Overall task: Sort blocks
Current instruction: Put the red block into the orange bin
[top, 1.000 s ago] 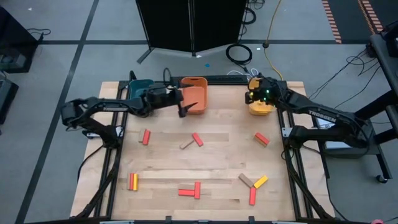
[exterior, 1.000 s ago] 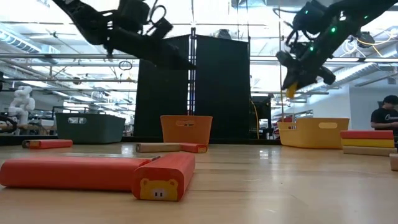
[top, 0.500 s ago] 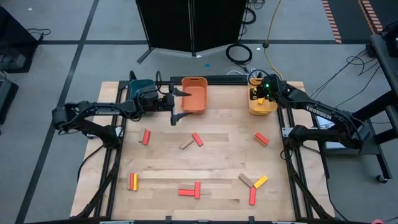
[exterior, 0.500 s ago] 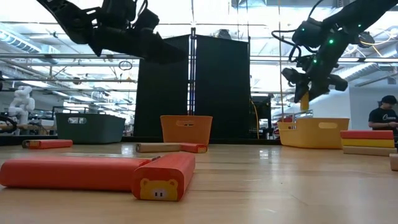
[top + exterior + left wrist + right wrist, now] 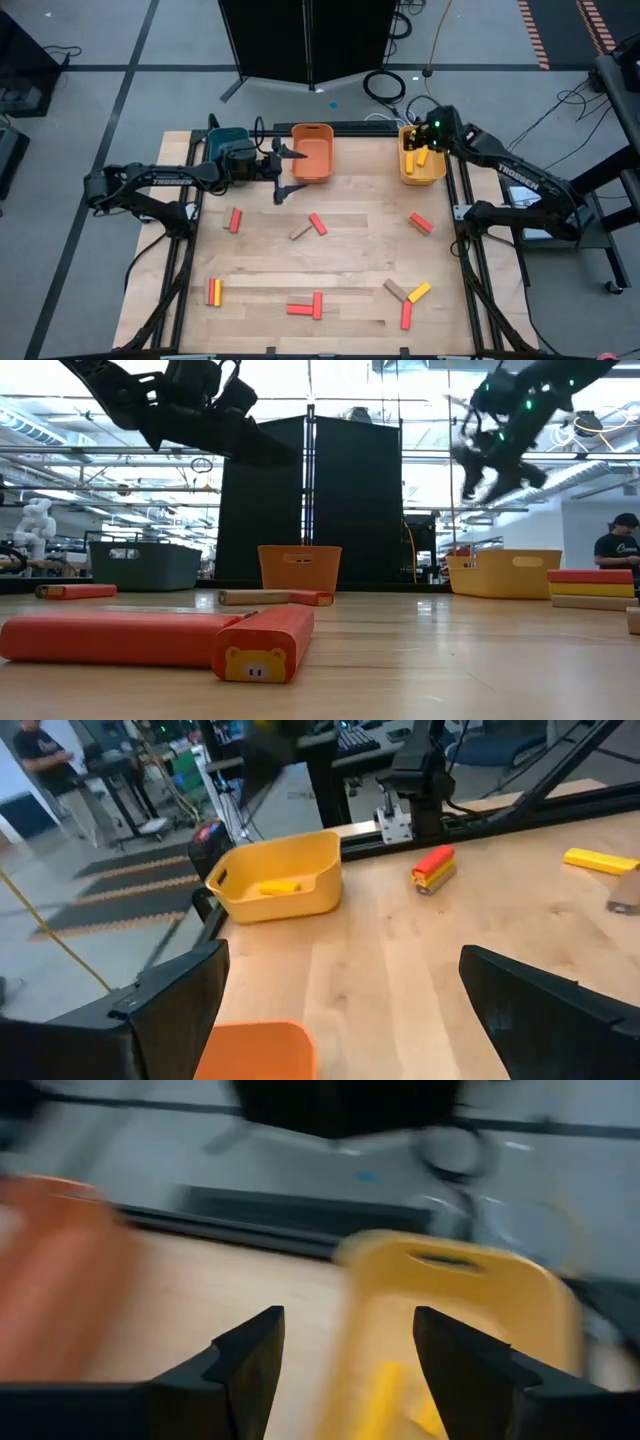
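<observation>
- Right end effector [image 5: 432, 135] hangs above the yellow bin [image 5: 437, 172], fingers apart, holding nothing.
- A yellow block [image 5: 421, 157] lies inside that bin.
- Left end effector [image 5: 292, 170] spread wide, empty, beside the orange bin [image 5: 312, 154].
- Other blocks [image 5: 317, 223] lie scattered on the tabletop [image 5: 350, 260].

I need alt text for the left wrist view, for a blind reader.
A yellow bin holding a yellow block stands at the wooden table's far edge. A red block lies beside it; the left hand's open fingers frame the view.

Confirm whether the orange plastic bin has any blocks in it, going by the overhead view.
No: the orange plastic bin shows only its bare orange floor from above.
</observation>
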